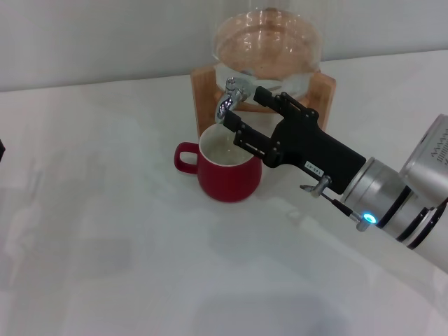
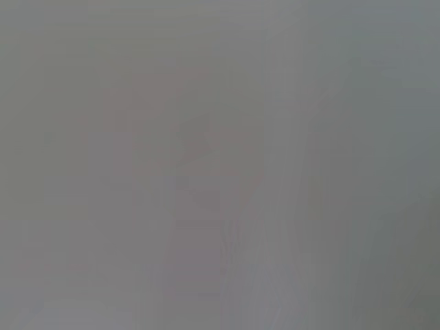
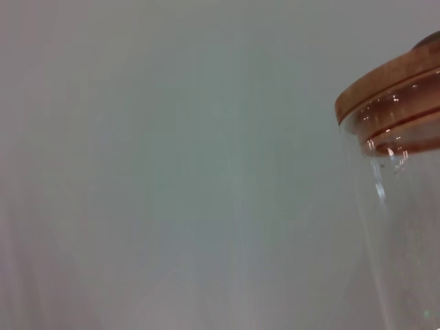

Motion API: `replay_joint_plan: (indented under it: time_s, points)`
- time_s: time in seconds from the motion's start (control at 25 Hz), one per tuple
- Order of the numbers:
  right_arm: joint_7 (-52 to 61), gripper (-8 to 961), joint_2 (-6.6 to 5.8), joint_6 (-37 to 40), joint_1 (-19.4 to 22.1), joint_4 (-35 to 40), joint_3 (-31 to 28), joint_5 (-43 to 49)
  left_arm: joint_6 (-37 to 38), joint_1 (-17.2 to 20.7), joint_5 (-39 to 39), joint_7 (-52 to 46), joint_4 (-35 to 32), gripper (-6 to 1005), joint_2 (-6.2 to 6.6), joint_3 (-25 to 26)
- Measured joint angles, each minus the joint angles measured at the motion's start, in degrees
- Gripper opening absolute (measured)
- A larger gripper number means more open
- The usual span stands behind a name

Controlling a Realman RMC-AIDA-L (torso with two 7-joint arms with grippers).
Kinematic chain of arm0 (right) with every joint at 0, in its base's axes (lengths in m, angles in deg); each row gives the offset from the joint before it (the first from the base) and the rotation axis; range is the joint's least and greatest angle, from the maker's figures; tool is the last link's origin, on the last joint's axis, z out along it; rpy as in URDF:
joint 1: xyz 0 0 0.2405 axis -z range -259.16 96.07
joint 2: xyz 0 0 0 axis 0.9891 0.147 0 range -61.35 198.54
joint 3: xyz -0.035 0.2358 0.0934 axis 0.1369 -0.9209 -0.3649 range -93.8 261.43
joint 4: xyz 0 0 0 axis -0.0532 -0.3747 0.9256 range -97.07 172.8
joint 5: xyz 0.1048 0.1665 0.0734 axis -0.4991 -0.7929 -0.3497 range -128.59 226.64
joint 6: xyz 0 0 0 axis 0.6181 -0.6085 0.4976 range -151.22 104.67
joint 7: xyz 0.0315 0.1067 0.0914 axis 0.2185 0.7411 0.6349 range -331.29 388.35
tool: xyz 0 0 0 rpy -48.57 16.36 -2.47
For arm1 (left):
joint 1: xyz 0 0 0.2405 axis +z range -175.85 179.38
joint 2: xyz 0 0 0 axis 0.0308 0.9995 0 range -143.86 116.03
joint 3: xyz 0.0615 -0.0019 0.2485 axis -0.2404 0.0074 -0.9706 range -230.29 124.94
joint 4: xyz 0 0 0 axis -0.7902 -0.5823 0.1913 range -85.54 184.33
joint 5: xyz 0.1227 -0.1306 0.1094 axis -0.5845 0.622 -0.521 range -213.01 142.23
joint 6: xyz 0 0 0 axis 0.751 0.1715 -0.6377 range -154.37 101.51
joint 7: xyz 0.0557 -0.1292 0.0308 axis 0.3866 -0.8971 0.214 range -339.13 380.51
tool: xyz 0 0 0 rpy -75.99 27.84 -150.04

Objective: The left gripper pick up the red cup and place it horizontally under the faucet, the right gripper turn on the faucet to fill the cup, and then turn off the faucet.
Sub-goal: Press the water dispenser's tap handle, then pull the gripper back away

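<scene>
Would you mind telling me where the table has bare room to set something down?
Bare table lies left of and in front of the red cup. It is crowded at the back, where the cup sits under the faucet, with the right gripper and wooden stand.

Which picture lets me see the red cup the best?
The head view. There the whole red cup stands upright on the white table, right under the faucet, handle and white inside showing. The left wrist view is only a grey blur, and the right wrist view shows just the glass jar, no cup.
</scene>
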Motion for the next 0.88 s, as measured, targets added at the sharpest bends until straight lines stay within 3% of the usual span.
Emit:
replay_joint_plan:
  time_s: [0.88]
  points:
    - [-0.02, 781, -0.05, 0.0, -0.03, 0.0, -0.19, -0.2, 0.01, -0.09, 0.0, 0.0, 0.38, 714, 0.0, 0.0]
